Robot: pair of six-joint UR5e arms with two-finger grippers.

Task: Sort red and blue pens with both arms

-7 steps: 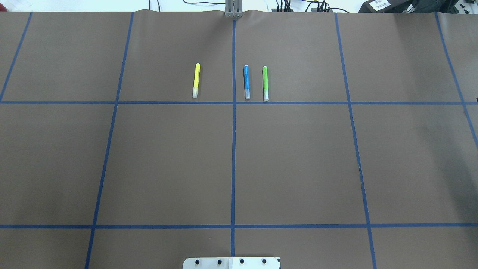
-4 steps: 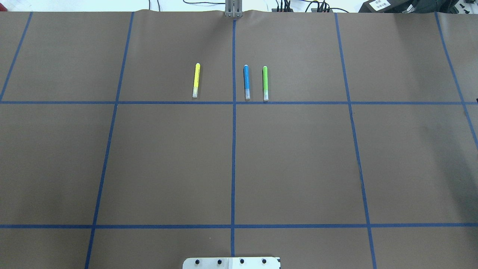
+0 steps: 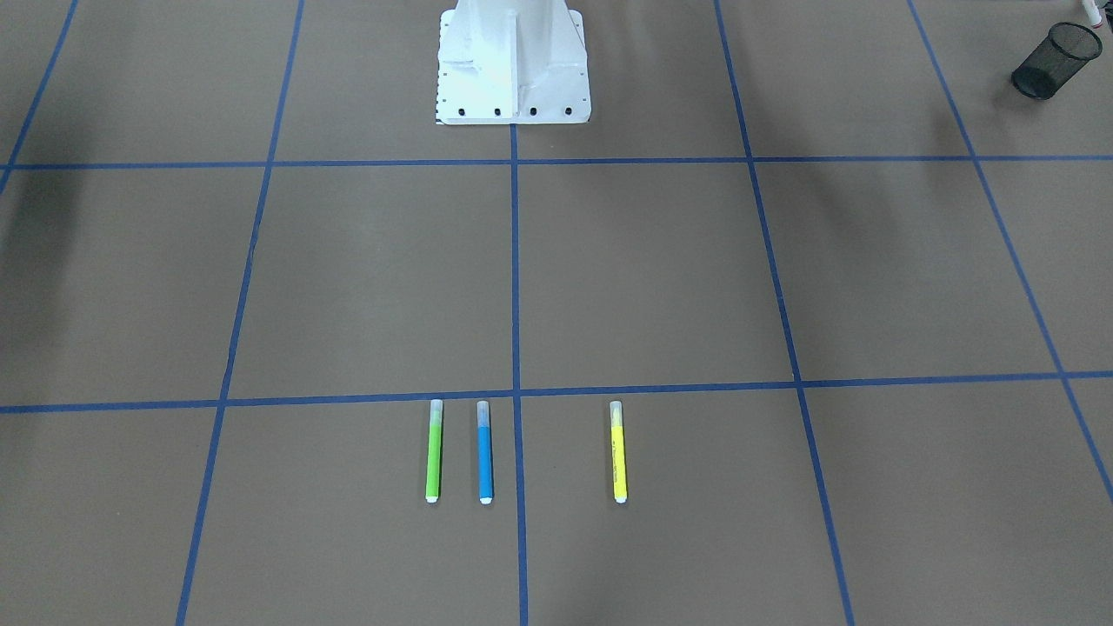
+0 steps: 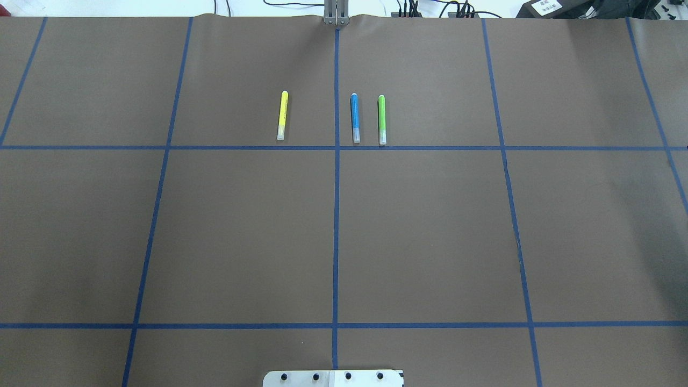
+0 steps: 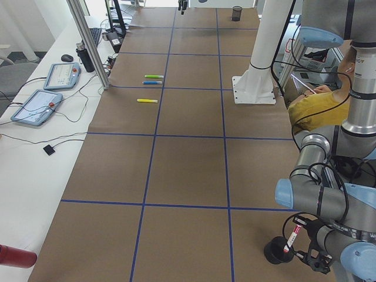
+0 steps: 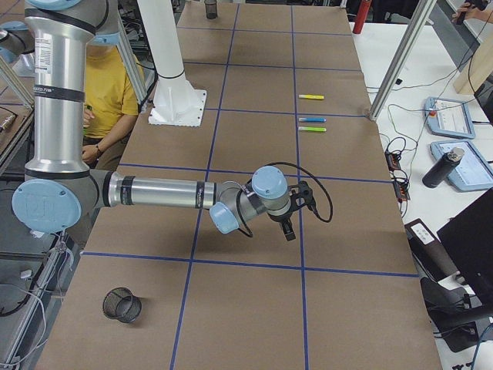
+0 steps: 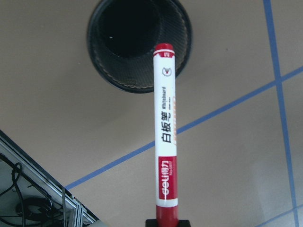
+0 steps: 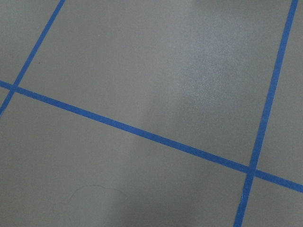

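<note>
Red marker [image 7: 165, 137] in left wrist view, pinched at one red end by left end effector [image 7: 167, 222], over rim of black mesh cup [image 7: 113, 75]. Front-facing view: sky-blue pen [image 3: 485, 452] flat on counter [image 3: 652, 278], just beside green pen [image 3: 434, 452]. Right side view: right end effector [image 6: 289, 230] above counter; spread open.

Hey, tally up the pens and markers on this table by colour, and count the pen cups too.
yellow pen: 1
blue pen: 1
green pen: 1
red marker: 1
black mesh cup: 2, one at the table's left end, one at its right end
Total: 6
</note>
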